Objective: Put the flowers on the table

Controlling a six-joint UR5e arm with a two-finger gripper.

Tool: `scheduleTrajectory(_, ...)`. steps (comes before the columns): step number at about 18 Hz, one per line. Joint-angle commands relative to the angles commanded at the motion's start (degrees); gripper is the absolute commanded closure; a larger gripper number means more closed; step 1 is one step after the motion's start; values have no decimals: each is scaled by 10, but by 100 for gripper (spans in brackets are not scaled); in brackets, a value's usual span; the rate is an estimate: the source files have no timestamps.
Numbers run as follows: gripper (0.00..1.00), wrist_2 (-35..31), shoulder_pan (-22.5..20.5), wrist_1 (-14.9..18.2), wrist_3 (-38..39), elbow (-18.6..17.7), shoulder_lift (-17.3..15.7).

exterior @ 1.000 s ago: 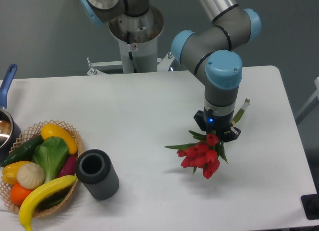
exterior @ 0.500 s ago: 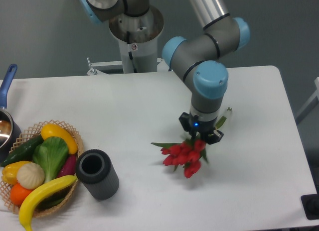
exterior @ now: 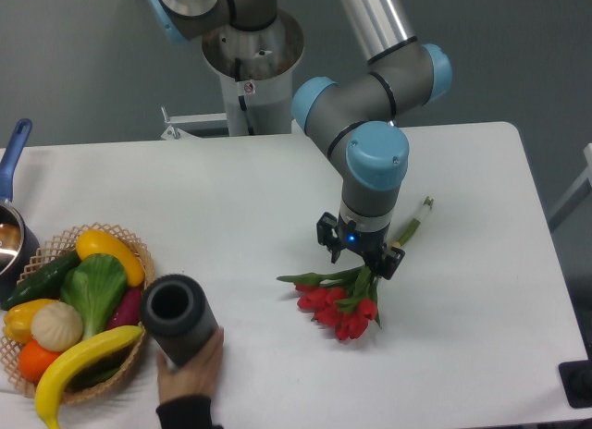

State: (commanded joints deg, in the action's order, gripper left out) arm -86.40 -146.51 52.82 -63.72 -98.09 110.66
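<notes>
The flowers (exterior: 339, 306) are a bunch of red tulips with green leaves, and their stems run up and right to a pale end (exterior: 418, 214). They are at the middle right of the white table (exterior: 231, 198), with the blooms low at the table surface. My gripper (exterior: 361, 257) points straight down over the stems just behind the blooms. Its jaws stand on either side of the stems and look open.
A dark grey cylinder (exterior: 176, 320) lies at the front left, and a person's hand (exterior: 190, 373) reaches up from the bottom edge and touches it. A wicker basket (exterior: 137, 251) of fruit and vegetables is at the left. A blue-handled pot (exterior: 11, 227) sits at the left edge.
My gripper has moved left and down with the flowers, which now lie on the table. A hand has come in from the bottom and shifted the grey cylinder slightly.
</notes>
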Motion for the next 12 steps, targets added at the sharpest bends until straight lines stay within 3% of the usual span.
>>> scheduleTrajectory(4,0,-1,-28,-1,-35,-4,-11)
scheduleTrajectory(9,0,-1,-69,0,-174,-5,-15)
scheduleTrajectory(12,0,0,-76,-1,-179,-7,-16)
